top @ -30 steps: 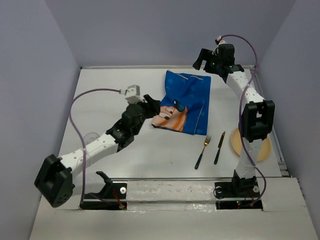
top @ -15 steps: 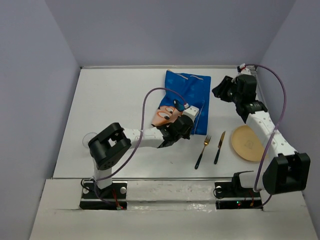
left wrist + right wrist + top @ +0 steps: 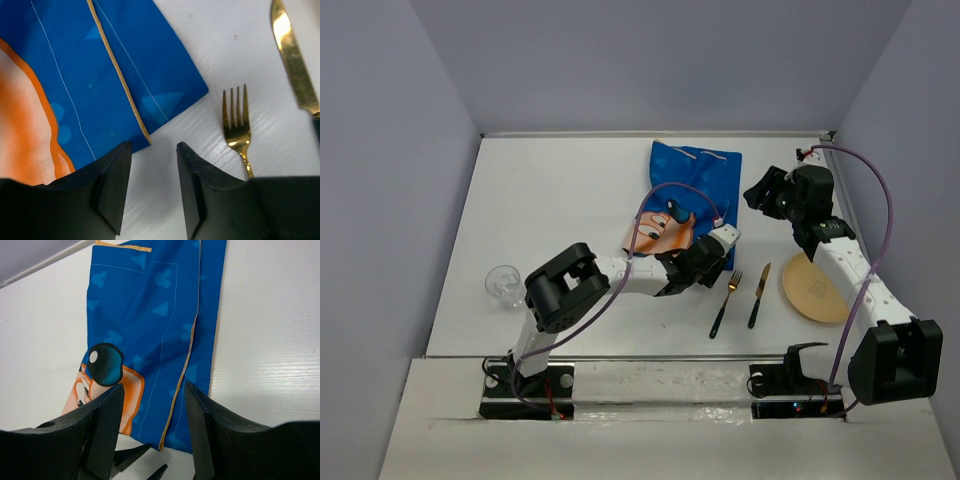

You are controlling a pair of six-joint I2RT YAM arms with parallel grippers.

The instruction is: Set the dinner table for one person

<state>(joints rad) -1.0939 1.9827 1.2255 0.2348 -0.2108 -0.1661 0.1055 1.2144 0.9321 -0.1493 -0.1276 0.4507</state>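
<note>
Left gripper [image 3: 153, 147]: fingers spread to a moderate gap, nothing between them. It sits low over the near right corner of the blue cartoon mat [image 3: 695, 200]. The left finger [image 3: 112, 185] overlaps the mat's hem and the right finger is over bare tabletop. The wrist view does not settle whether the left finger touches the cloth, so contact is possible but unconfirmed.

Right gripper [image 3: 152, 390]: fingers wide apart and empty, held above the mat's right side, looking down on its gold-stitched edge.

Surface: the dinner table [image 3: 560, 200] is the white matte top that fills the workspace, and both arms are bolted at its near edge. The mat lies at centre-back, somewhat rumpled, with an orange cartoon face at its near left. A gold fork [image 3: 727, 300] with a dark handle lies just right of the mat's near corner. A knife [image 3: 759, 295] lies beside the fork, parallel and apart. A tan round plate [image 3: 815, 290] sits right of the knife, partly under the right arm. A clear glass [image 3: 503, 283] stands near the left edge, well apart from everything else.

Room: plain lavender-grey walls enclose the table on three sides.
</note>
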